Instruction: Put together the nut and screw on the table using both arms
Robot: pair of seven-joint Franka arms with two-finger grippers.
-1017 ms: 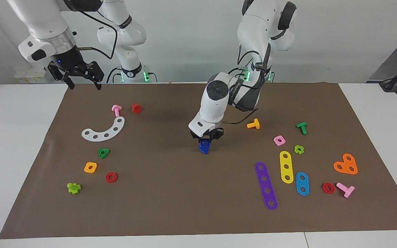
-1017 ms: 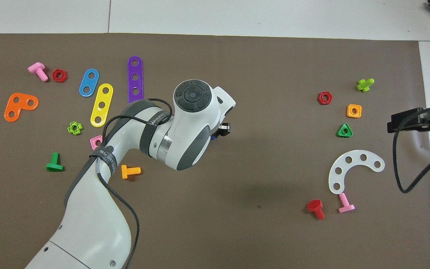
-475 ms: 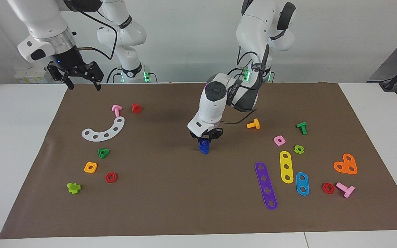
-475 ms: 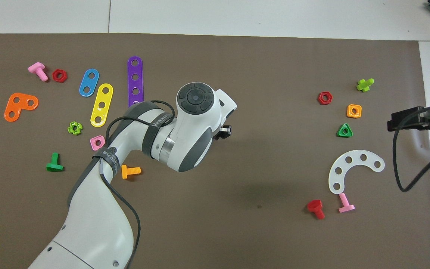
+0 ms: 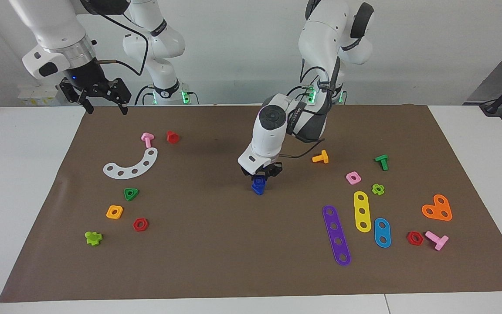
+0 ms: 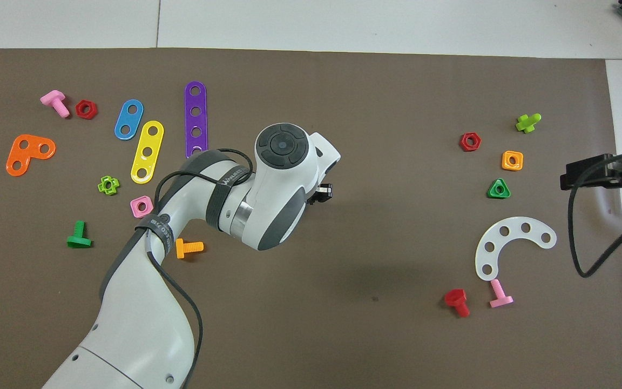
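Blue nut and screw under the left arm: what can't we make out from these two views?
- Overhead view: the blue parts are hidden under the left arm's wrist.
- Facing view: the blue stack is too small to tell nut from screw, or whether they are threaded together.
- Facing view: where the left gripper grips the stack is unclear.
- Overhead view: the right gripper is cut off by the picture's edge.

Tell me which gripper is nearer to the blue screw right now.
Left. The left gripper is directly over the blue screw mid-mat, shut on the blue piece above it. The right gripper waits, open, above the mat's edge at its own end.
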